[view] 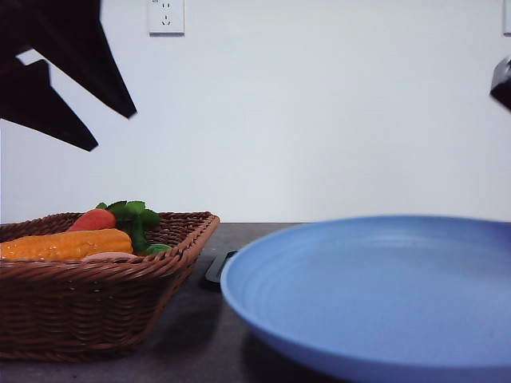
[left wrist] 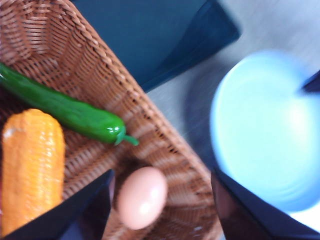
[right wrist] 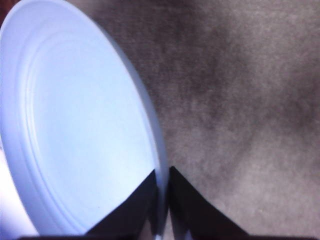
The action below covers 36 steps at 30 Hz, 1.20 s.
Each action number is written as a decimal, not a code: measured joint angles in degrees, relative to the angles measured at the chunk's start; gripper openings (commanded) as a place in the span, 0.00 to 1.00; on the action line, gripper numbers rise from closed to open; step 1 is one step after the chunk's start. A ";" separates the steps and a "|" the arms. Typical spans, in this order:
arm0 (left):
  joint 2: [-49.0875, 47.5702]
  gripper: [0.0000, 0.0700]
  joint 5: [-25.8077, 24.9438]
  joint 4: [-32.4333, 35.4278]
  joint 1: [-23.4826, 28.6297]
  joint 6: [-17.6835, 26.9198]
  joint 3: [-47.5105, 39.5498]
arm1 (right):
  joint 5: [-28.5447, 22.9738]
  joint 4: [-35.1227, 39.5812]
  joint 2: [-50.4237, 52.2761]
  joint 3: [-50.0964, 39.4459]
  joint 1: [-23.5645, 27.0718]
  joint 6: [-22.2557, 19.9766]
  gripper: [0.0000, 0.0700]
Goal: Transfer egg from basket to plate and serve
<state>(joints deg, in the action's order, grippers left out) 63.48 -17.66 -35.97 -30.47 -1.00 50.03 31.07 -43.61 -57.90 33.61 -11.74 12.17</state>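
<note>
- Reddish-tan egg (left wrist: 142,196) lies in a corner of the wicker basket (left wrist: 165,140), near a corn cob (left wrist: 32,165) and a green pepper (left wrist: 65,111).
- It looks light, smooth, slippery and fragile; I would grip gently across its middle.
- Left tool (left wrist: 162,207) hovers above it, fingers spread wide, holding nothing.
- Right tool (right wrist: 162,200) is pinched onto the rim of the blue plate (right wrist: 75,125), which hangs tilted above the dark surface (right wrist: 240,100).
</note>
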 measured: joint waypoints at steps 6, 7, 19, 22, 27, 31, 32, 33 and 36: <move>7.56 0.57 8.40 -3.31 -5.52 6.22 2.46 | 0.53 -1.60 6.03 0.00 1.43 0.01 0.00; 8.92 0.57 9.41 -3.77 -6.08 7.01 2.71 | 0.68 -1.91 6.87 0.00 1.55 0.01 0.00; 19.77 0.57 10.46 -4.08 -7.59 12.47 2.97 | 1.33 -2.43 13.26 0.00 1.94 0.01 0.00; 21.01 0.57 10.46 -4.01 -7.59 12.67 2.97 | 1.34 -2.43 13.30 0.00 1.94 0.01 0.00; 22.37 0.56 10.46 -3.71 -7.59 13.14 2.97 | 1.36 -2.42 13.30 0.00 1.94 0.01 0.00; 22.72 0.54 10.46 -3.46 -7.59 13.30 2.97 | 1.36 -2.35 13.30 0.00 1.94 0.01 0.00; 22.77 0.52 10.46 -3.50 -7.59 13.36 2.97 | 1.36 -2.34 13.30 0.00 1.94 0.02 0.00; 22.81 0.49 10.46 -3.53 -7.59 13.39 2.97 | 1.36 -2.34 13.30 0.00 1.95 0.03 0.00; 22.82 0.37 10.46 -3.52 -7.59 13.50 2.97 | 1.36 -2.18 13.30 0.00 1.94 0.04 0.00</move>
<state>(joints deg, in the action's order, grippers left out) 86.30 -7.20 -39.50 -38.06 12.49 52.99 32.42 -45.79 -44.60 33.61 -9.80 12.21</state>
